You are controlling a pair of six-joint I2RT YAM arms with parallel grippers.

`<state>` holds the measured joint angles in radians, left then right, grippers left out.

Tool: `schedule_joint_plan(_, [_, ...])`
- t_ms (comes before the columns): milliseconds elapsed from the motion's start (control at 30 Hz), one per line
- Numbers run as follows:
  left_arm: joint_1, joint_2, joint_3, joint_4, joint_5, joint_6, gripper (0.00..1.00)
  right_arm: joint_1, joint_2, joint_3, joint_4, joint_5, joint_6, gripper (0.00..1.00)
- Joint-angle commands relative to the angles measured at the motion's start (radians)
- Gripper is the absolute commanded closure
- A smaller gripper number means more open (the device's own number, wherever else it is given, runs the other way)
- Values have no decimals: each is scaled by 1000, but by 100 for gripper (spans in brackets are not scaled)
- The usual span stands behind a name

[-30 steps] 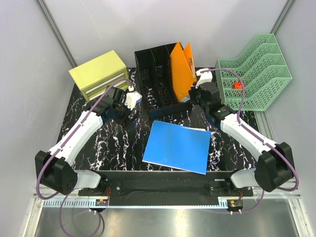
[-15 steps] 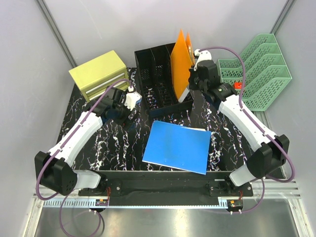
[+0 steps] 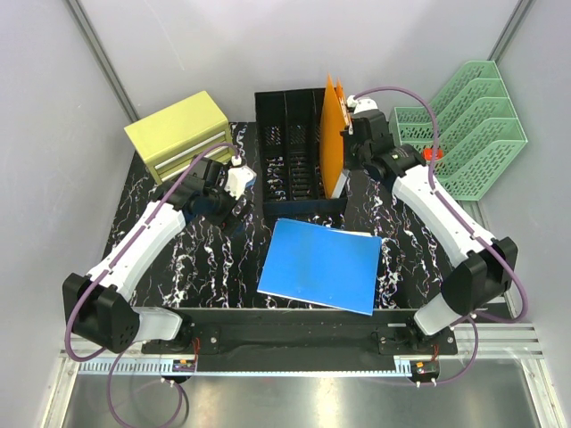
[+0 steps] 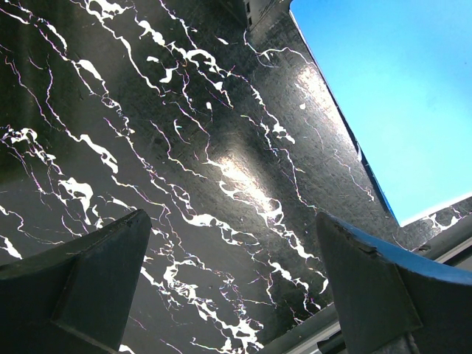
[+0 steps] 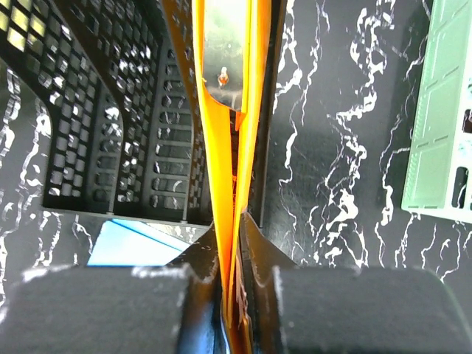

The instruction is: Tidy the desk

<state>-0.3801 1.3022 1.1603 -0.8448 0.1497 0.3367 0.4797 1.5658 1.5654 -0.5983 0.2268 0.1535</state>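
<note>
The desk [image 3: 192,259] is a black top with white marble veins. My right gripper [image 3: 349,127] [image 5: 236,247] is shut on the top edge of an orange folder [image 3: 332,135] [image 5: 220,140]. The folder stands upright at the right end of the black mesh file holder [image 3: 287,152] [image 5: 122,118]. A blue folder [image 3: 323,264] [image 4: 398,81] [image 5: 129,245] lies flat in front of the holder. My left gripper [image 3: 234,212] [image 4: 232,236] hovers open over bare desk left of the blue folder, with nothing between its fingers.
A yellow-green drawer box [image 3: 178,135] stands at the back left. A green tiered tray [image 3: 468,129] [image 5: 439,110] stands at the back right, with a small red item [image 3: 431,154] in it. Grey walls close in the back and sides.
My right gripper moved up slightly with the orange folder, which went from leaning to upright. The black file holder swung round to sit square. The left arm stayed still.
</note>
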Motion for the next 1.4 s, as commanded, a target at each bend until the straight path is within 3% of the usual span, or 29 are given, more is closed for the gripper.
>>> schedule_joint_plan(0, [4,-26,18,19,5,1,1,-15,42,33,-32,16,-11,87])
schedule_joint_plan(33, [3,-26,18,19,4,2,1,-16,57,30,-31,17,-6,65])
schedule_joint_plan(133, [3,-27,13,16,4,8,1,-24,65,16,-28,39,20,39])
schedule_joint_plan(167, [3,-24,12,16,4,10,1,-30,57,12,-26,46,27,24])
schedule_joint_plan(267, [3,-14,6,15,1,22,1,-42,-4,-14,-20,51,66,3])
schedule_joint_plan(300, [1,-8,6,10,-15,34,1,-53,-50,-31,-20,42,90,0])
schedule_joint_plan(467, [1,12,-1,3,-42,71,1,-69,-225,-148,-52,-26,204,0])
schedule_joint_plan(667, [0,60,-24,4,-4,90,1,-70,-415,-442,-200,-112,475,0])
schedule_joint_plan(833, [-31,121,-19,26,8,79,1,-69,-530,-675,-225,-142,653,0])
schedule_joint_plan(1033, [-138,147,-16,78,-76,82,1,-69,-567,-817,-238,-124,762,0])
schedule_joint_plan(1367, [-192,192,44,81,-110,64,1,-67,-483,-968,-103,-70,820,0])
